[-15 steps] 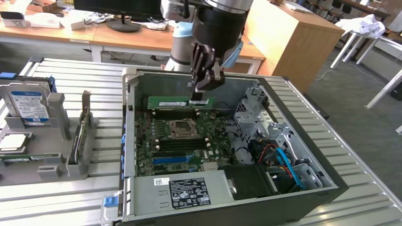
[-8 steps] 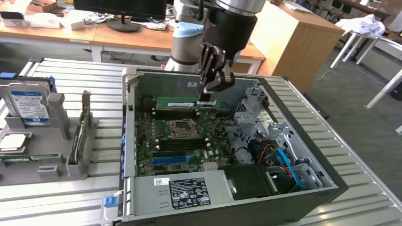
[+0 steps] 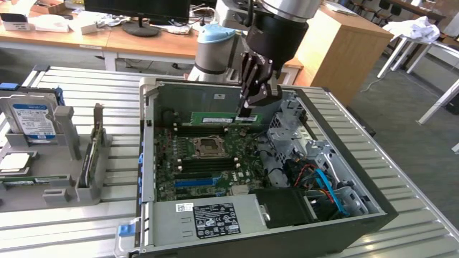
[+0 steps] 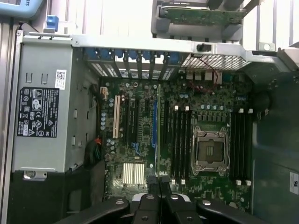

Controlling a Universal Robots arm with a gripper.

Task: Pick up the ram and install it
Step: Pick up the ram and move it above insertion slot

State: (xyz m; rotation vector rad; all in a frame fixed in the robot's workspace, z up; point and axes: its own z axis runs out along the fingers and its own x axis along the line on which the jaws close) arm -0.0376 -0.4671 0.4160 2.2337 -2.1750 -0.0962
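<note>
Green and thin, the ram [image 3: 219, 118] hangs level inside the open computer case [image 3: 373, 212]. The gripper [image 3: 246, 114] has its fingers clamped together on the stick's end at the exterior view's right. The stick sits over the motherboard [image 3: 188, 177], on the near side of the CPU socket [image 3: 208, 146] and above the gap between the blue slot and the near bank of black memory slots [image 3: 204, 130]. It seems clear of them, though the angle leaves that uncertain. From the wrist, the ram [image 4: 159, 130] is edge-on, running out from the gripper [image 4: 159, 183]. A blue-labelled hard drive [image 3: 32, 121] stands in a grey rack at the exterior view's left.
</note>
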